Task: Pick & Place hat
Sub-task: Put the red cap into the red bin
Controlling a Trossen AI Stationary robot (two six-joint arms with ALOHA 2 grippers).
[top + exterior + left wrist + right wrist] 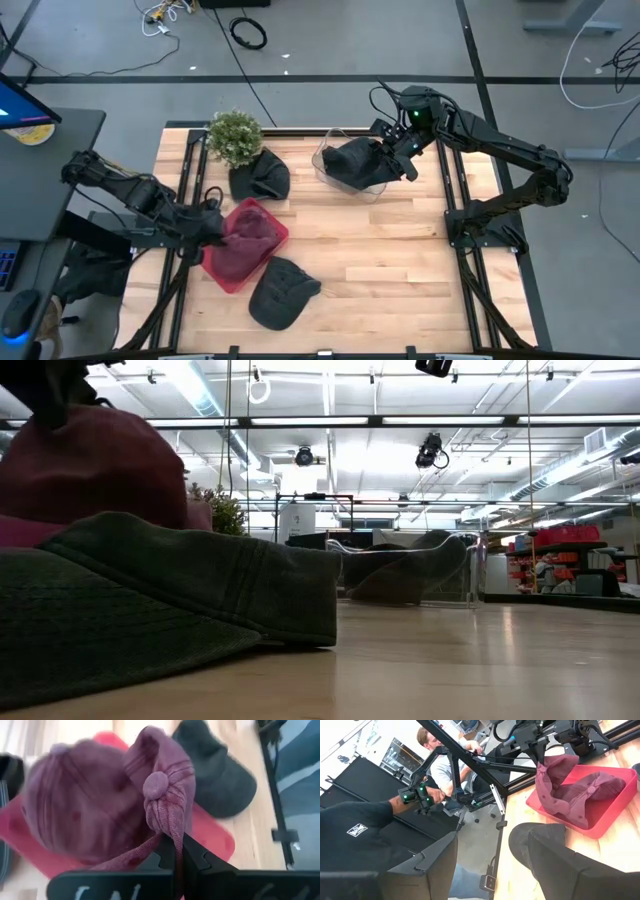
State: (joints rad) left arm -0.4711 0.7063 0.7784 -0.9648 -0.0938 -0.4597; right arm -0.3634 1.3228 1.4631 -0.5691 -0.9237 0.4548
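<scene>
We have the left gripper (pixel 175 851) pinched on a fold of a maroon hat (pixel 247 232), which hangs partly lifted over the red tray (pixel 225 277). Our right gripper (pixel 398 150) is empty; a dark hat (pixel 358 163) already rests inside the clear bin (pixel 326 172). Two more dark hats lie loose, one by the plant (pixel 234 134). We judge placing is under way; next we lower and release.

three dark hats (pixel 283 292), two maroon hats (pixel 243 236) (one pinched up), two bins (pixel 262 214), one plant (pixel 235 135)
</scene>
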